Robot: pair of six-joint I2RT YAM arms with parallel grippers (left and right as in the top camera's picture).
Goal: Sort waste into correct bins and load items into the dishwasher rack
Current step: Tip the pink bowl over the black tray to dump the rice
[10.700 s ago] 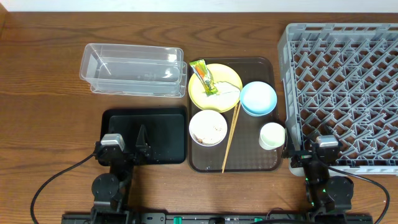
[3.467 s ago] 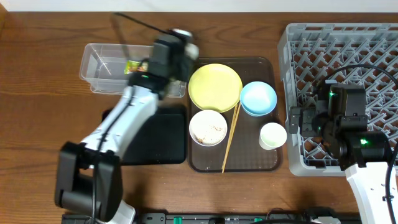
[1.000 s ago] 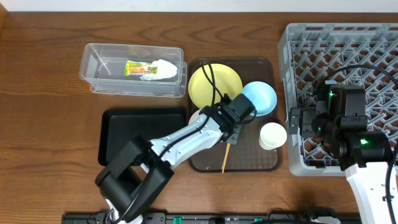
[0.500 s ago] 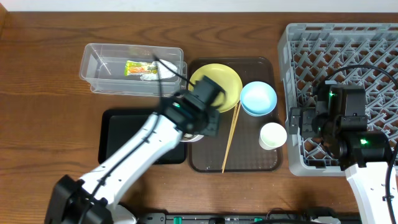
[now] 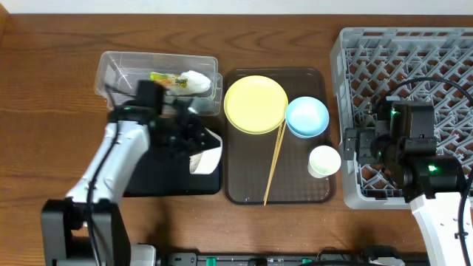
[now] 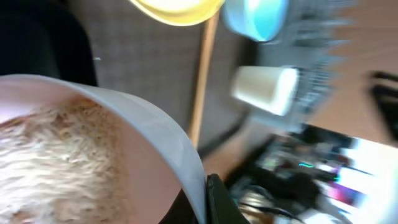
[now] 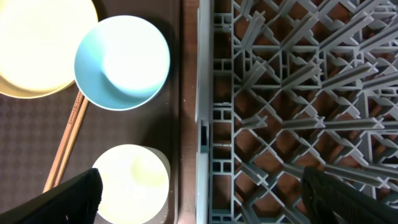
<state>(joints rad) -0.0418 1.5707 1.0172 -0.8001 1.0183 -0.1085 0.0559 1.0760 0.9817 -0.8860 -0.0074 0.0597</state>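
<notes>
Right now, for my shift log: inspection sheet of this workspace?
Surface: wooden table.
Job's things: white pink-lined bowl of rice scraps tilted over black rectangular tray; green-and-orange wrapper in clear plastic tub; yellow round plate, blue bowl, white cup, wooden chopsticks on brown tray; grey pegged rack, nothing seen inside.
Clutter: nothing seen.
Grippers: left gripper shut on white bowl; right gripper open.
Cables: black cable, right arm.
Surroundings: pale wall.

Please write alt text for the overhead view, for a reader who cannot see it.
The left gripper holds the white bowl tilted over the black tray. The yellow plate, blue bowl, cup and chopsticks lie on the brown tray; the wrapper lies in the clear tub.
</notes>
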